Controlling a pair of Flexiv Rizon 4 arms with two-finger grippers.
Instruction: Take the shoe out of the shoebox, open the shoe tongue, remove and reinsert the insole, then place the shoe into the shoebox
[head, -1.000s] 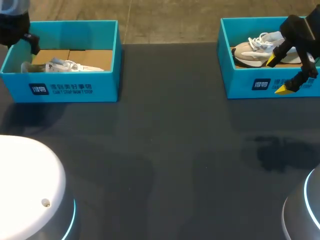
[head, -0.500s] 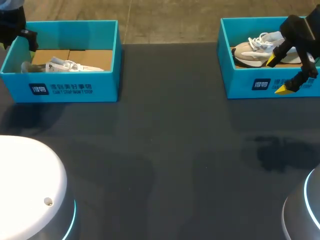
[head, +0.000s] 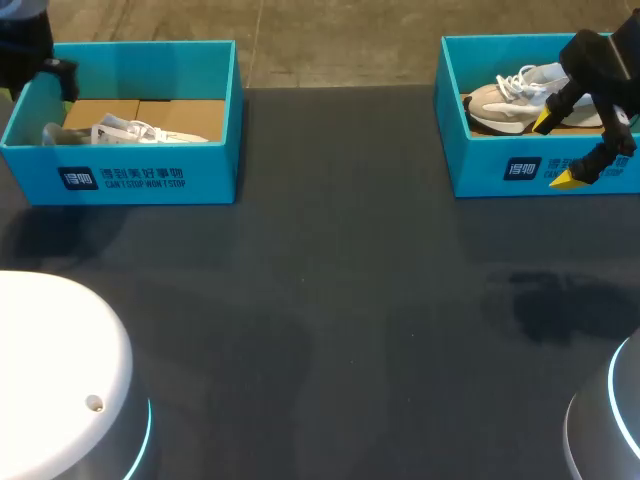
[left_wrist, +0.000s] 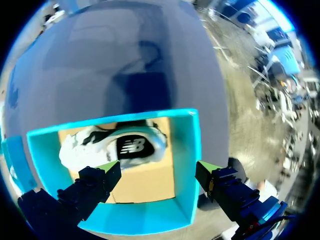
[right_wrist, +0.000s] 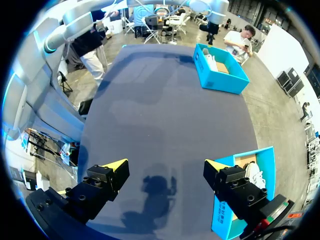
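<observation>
Two teal shoeboxes stand at the table's far corners. The left shoebox (head: 150, 178) (left_wrist: 190, 150) holds a white shoe (head: 128, 131) (left_wrist: 117, 147) lying on its side. My left gripper (left_wrist: 157, 170) hangs open above this box, with the shoe under and ahead of its fingers; its arm (head: 35, 60) shows at the box's far left corner. The right shoebox (head: 495, 165) (right_wrist: 232, 212) holds a beige and white shoe (head: 510, 95) (right_wrist: 255, 175). Over that box's front wall my right gripper (head: 558, 150) (right_wrist: 165, 167) hovers open and holds nothing.
Dark table (head: 330, 300) stretches between and in front of the boxes, carrying the right arm's shadow (head: 560, 300). Brown cardboard lines the floor of each box. Both arm bases sit at the near corners.
My left arm has shifted slightly up and back over the left box's corner. The right arm and both shoes have not moved.
</observation>
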